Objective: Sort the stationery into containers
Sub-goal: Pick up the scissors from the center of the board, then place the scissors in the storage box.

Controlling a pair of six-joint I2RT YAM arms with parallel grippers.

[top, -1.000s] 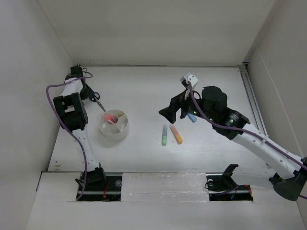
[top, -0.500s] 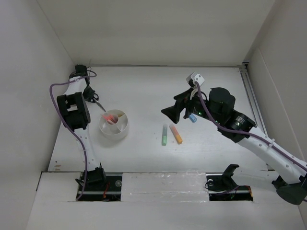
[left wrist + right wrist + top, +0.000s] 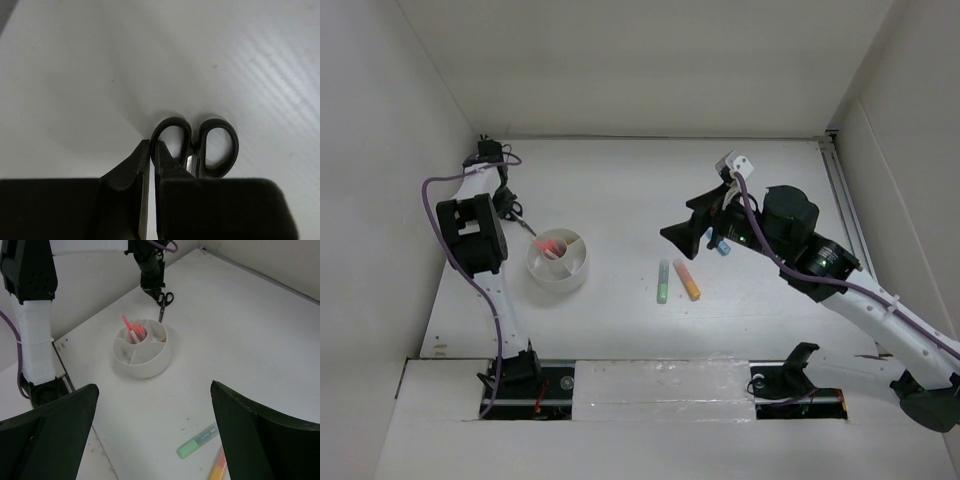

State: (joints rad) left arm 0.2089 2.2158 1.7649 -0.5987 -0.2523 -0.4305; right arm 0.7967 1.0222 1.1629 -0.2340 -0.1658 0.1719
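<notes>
Black-handled scissors (image 3: 212, 145) lie at the table's far left, blades pointing at the round white divided tub (image 3: 560, 280). My left gripper (image 3: 151, 146) is shut, with the rim of the scissors' left handle loop pinched between its fingers. From the right wrist view it (image 3: 152, 286) stands over the scissors (image 3: 164, 301). Thin pink pens (image 3: 131, 326) stand in the tub (image 3: 145, 371). A green marker (image 3: 662, 283) and an orange marker (image 3: 687, 281) lie mid-table, a blue one (image 3: 721, 246) beside them. My right gripper (image 3: 154, 390) hangs open above the markers, holding nothing.
White walls close in the table on the left, back and right. The left arm's purple cable (image 3: 445, 180) loops beside the left wall. A raised rail (image 3: 845, 200) runs along the right edge. Both arm bases sit at the near edge.
The left gripper has closed onto the scissors' handle loop. The right arm has drifted slightly right and upward, still open.
</notes>
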